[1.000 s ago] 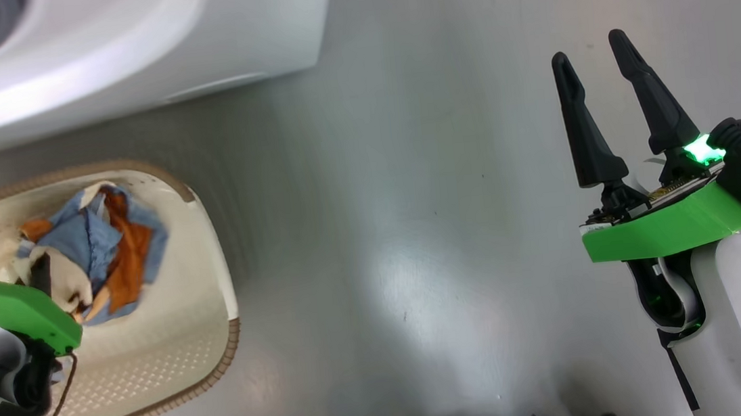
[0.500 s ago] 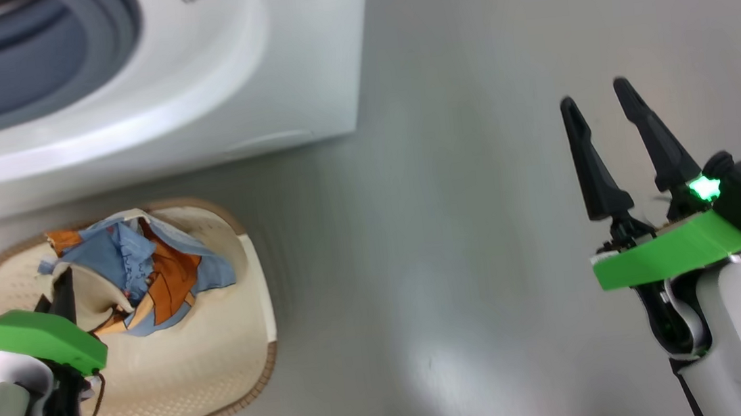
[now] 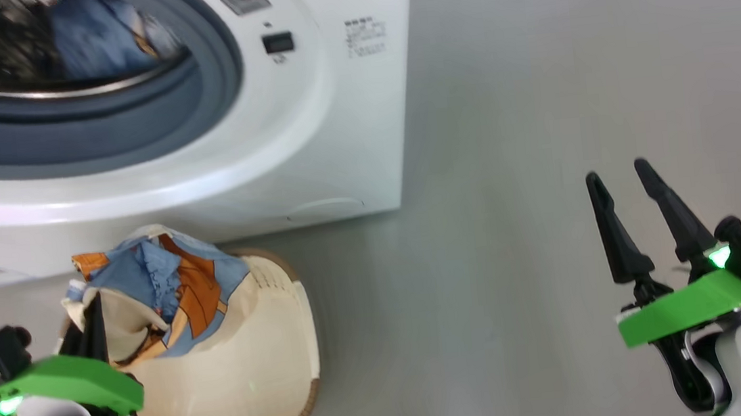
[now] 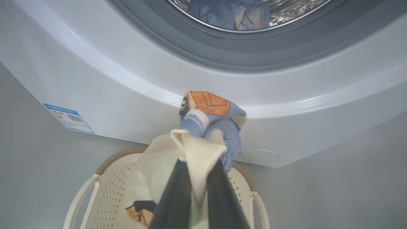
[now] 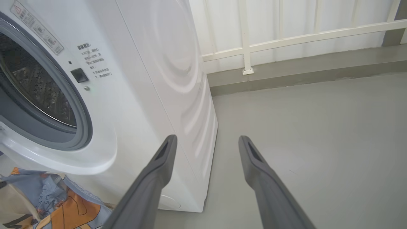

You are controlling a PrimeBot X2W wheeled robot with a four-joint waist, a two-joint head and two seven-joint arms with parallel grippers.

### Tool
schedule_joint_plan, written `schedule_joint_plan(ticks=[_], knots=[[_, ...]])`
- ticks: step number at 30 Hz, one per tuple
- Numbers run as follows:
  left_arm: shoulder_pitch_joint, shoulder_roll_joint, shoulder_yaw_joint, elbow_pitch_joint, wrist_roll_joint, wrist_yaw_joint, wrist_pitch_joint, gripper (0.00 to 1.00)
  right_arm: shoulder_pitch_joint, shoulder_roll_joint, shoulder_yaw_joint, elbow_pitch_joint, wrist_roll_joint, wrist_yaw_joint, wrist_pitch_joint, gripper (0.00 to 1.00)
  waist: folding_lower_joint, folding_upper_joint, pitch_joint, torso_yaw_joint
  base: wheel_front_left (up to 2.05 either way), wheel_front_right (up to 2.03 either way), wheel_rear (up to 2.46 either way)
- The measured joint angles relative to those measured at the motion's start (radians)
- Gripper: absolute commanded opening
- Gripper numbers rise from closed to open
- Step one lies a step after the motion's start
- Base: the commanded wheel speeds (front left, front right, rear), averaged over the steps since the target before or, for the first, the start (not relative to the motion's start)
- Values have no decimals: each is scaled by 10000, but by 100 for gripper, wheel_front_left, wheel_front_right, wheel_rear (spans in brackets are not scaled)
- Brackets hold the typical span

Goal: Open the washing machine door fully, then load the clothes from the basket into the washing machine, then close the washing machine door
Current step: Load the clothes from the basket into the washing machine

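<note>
- The clothes (image 4: 206,127) hang bunched from the left gripper (image 4: 198,168). Its 2 fingers are pinched narrow on the cream cloth, and blue and orange fabric bulges just past the tips.
- Directly below that gripper sits the basket (image 4: 108,197). Whether the bundle's lower end touches it is unclear.
- Ahead of the left gripper rises the washing machine (image 4: 127,95). Its curved white lip stands between the bundle and the grey gasket (image 4: 241,54) higher up.
- Beyond the gasket, 1 blue garment (image 4: 222,12) lies in the steel drum (image 4: 292,12).
- The left wrist view shows a blue label sticker (image 4: 68,117) off to that gripper's left. The right wrist view shows the machine's side panel (image 5: 178,63) and a white railing (image 5: 286,35) far ahead.
- The right gripper (image 3: 615,171) is spread wide and empty, well apart from the basket (image 3: 255,355) and the clothes (image 3: 161,289).
- The machine's corner stands to the right gripper's left. Bare grey floor (image 3: 508,154) lies open ahead and to its right.
</note>
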Motion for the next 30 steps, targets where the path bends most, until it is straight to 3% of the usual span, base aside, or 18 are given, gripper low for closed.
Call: schedule_joint_plan(ticks=[9,18,24,30], knots=[[1822,-489,1981,-2644,1896,0,-2,0,807,-36,-221,86,192,0,0,100,0,0,-1168,339,0,0,0],[4279,-1402,3678,-5584,3114,0,-71,0,1485,-27,-380,86,272,0,0,100,0,0,-2033,503,0,0,0],[5119,-1795,3990,-6167,3252,0,-71,0,1703,-38,-462,65,276,0,0,100,0,0,-2265,410,0,0,0],[5133,-1820,4088,-6238,3269,0,-71,0,1822,-25,-548,52,290,0,0,100,0,0,-2284,337,0,0,0]])
